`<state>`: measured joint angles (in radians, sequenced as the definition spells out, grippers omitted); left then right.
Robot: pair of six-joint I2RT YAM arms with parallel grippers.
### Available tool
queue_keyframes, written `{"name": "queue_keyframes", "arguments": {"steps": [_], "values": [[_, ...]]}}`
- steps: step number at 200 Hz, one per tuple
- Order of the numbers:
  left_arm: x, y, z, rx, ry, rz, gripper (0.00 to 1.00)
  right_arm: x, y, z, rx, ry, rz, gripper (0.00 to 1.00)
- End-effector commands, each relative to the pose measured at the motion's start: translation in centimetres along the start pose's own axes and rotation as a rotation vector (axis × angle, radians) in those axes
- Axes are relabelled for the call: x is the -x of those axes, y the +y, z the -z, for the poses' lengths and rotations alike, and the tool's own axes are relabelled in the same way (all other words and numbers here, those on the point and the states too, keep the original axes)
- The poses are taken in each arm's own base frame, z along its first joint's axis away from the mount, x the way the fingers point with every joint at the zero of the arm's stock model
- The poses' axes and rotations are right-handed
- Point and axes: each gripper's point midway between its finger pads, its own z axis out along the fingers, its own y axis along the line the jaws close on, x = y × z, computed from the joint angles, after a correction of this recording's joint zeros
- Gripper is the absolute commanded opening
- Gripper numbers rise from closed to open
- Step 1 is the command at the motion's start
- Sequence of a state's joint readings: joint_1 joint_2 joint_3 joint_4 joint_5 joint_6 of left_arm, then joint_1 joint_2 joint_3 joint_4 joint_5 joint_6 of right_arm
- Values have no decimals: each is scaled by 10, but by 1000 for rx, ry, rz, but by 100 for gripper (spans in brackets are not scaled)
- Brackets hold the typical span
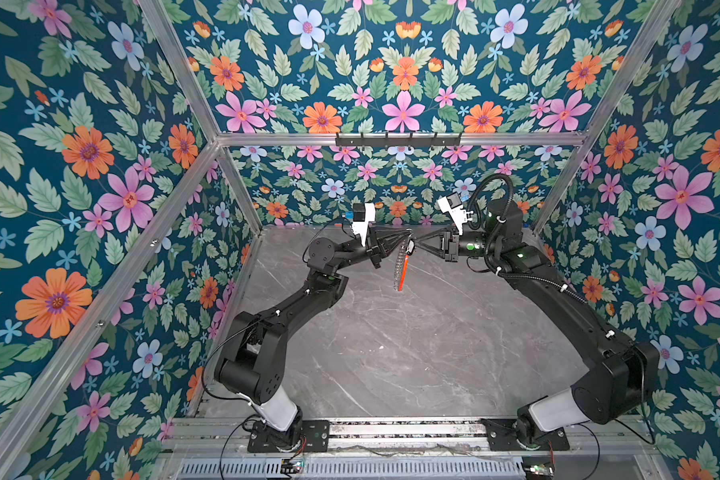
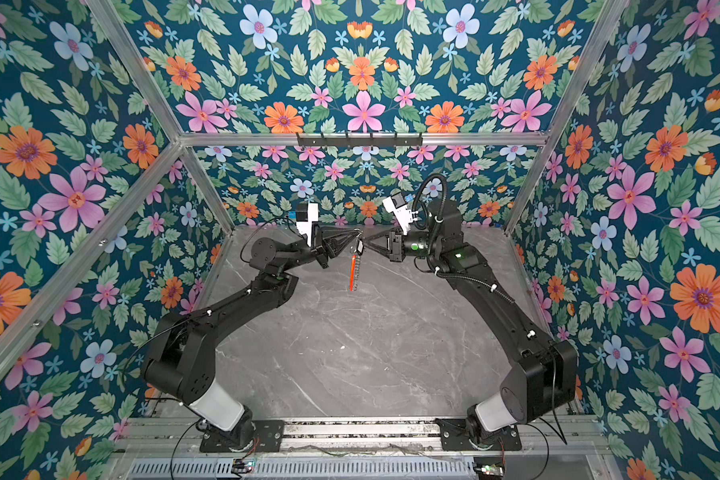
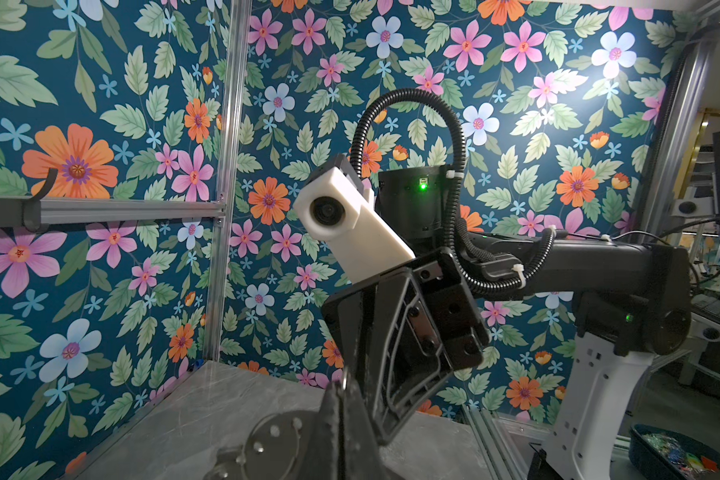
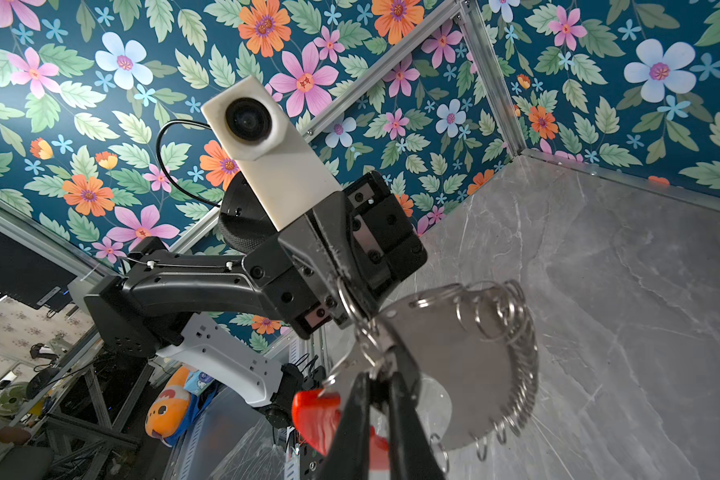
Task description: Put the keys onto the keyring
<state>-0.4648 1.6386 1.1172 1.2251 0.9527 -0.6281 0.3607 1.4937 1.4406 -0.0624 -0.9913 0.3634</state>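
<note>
In both top views the black left claw (image 1: pixel 405 238) and the black right claw (image 1: pixel 416 245), two in all, meet high over the grey marble-look worktop (image 1: pixel 391 353). The left one is pinched shut on the top of one big wire keyring (image 1: pixel 399 268) with a bright red curved part, I think so the loop can hang free. One tiny black key fob with a pale label (image 1: pixel 410 248) hangs just beside the right claw, which is squeezed narrow; I cannot tell what it pinches. The small silver rings (image 4: pixel 512 316) are too many to count.
</note>
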Motion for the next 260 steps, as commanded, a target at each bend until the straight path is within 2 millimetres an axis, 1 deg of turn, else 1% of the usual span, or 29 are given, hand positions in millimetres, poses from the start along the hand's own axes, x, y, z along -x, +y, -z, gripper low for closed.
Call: {"name": "queue_keyframes", "arguments": {"steps": [1, 17, 46, 80, 111, 143, 157, 168, 177, 186, 192, 222, 252, 260], "values": [[11, -8, 0, -31, -39, -43, 0, 3, 3, -1, 19, -6, 15, 5], [12, -9, 0, -37, -50, -42, 0, 1, 3, -2, 29, 1, 6, 0], [15, -14, 1, -71, -83, -28, 0, -4, 7, -4, 68, 33, -16, 0], [16, -18, 2, -91, -107, -23, 0, -9, 7, -9, 91, 61, -40, 0], [11, -21, -3, -104, -109, -11, 0, -12, 10, -16, 106, 88, -44, 0], [7, -24, -2, -112, -125, 2, 0, -9, 9, -15, 71, 78, -29, 0], [7, -25, -1, -110, -128, -1, 0, -8, 1, -9, 16, 58, -24, 0], [7, -25, 0, -106, -129, -4, 0, -7, -2, -2, -15, 38, -17, 16], [7, -25, 0, -106, -127, -5, 0, -6, -5, 4, -44, 24, -12, 27], [6, -24, 0, -103, -124, -3, 0, -7, -6, 10, -72, 17, -4, 34], [6, -24, 0, -102, -122, -3, 0, -7, -6, 14, -89, 13, 3, 36], [4, -22, 0, -96, -119, 5, 0, -1, 1, 27, -125, -6, 41, 37], [3, -20, 0, -96, -118, 23, 0, 9, 12, 28, -93, -31, 63, 30], [3, -20, -1, -96, -120, 28, 0, 11, 14, 27, -79, -36, 66, 30]]}}
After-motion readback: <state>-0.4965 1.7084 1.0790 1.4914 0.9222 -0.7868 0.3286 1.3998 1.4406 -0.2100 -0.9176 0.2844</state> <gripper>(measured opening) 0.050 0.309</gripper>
